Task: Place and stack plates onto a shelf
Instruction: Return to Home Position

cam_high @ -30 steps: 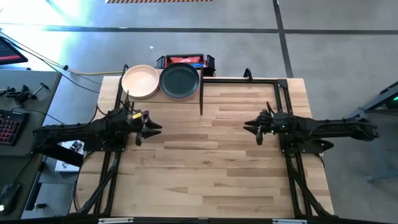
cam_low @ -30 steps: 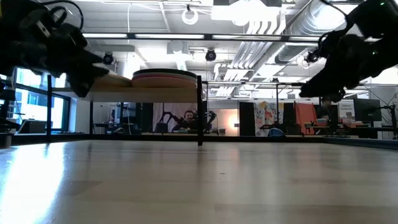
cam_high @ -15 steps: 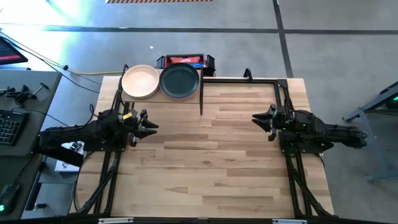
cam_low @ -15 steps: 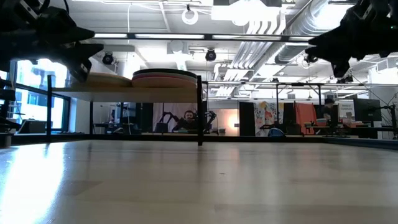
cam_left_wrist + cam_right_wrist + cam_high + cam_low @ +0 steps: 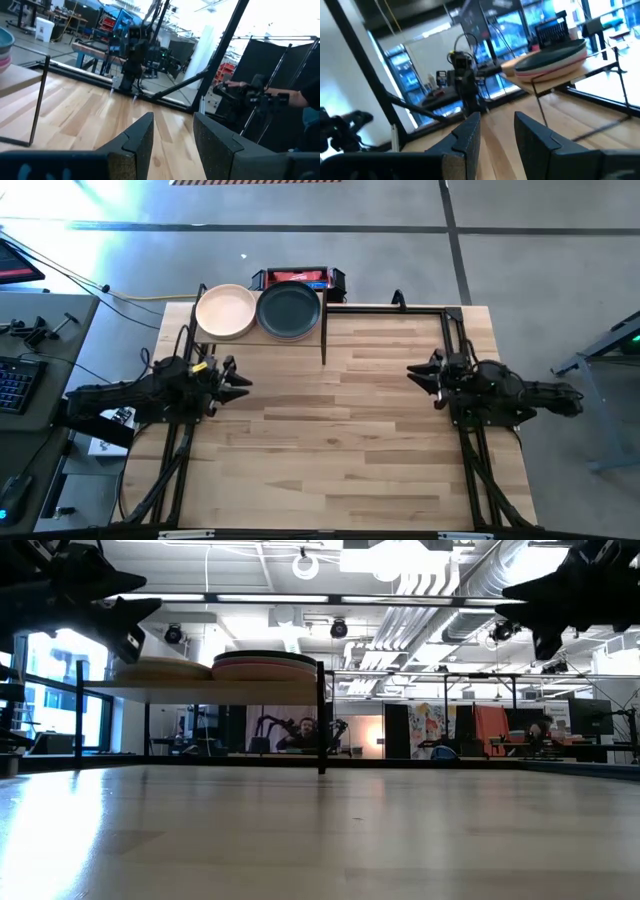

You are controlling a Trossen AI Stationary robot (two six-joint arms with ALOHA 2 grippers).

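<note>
Plates (image 5: 288,310) sit stacked on the shelf (image 5: 230,688), left fingers (image 5: 137,142) and right fingers (image 5: 467,134) spread, empty.

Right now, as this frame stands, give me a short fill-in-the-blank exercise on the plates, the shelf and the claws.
1. The shelf carries ___ stacks of plates.
2. Seen from above, the peach plate tops the stack nearer the ___ arm.
3. The left claw and the right claw are both ___, with nothing between their fingers.

Missing words: two; left; open.
</note>
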